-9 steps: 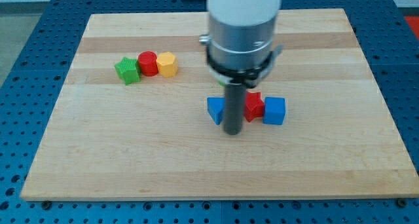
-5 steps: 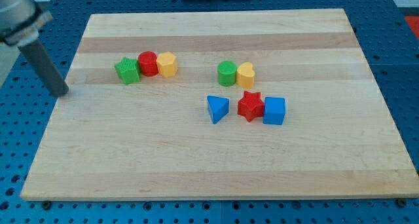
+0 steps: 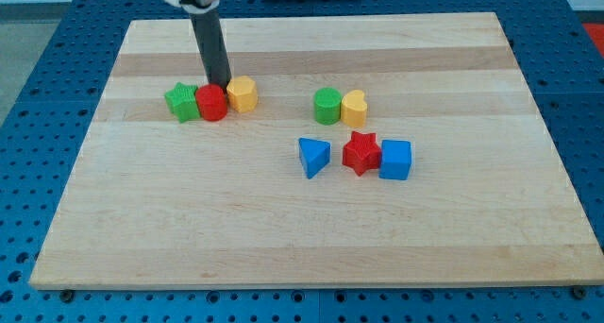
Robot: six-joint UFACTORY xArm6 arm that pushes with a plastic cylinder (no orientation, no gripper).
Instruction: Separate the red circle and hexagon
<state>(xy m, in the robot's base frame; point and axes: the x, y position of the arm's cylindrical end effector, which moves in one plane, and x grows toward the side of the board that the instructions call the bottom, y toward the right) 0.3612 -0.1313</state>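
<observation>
Tip (image 3: 220, 85) at top edge of red circle (image 3: 211, 104), bare rod, holding nothing.
Risk: off-centre shove drags yellow hexagon (image 3: 243, 93) or green star (image 3: 182, 102) along.

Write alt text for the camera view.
My tip sits just above the red circle, which lies between a green star and a yellow hexagon on a wooden board. Five other blocks sit further toward the view's right.
</observation>
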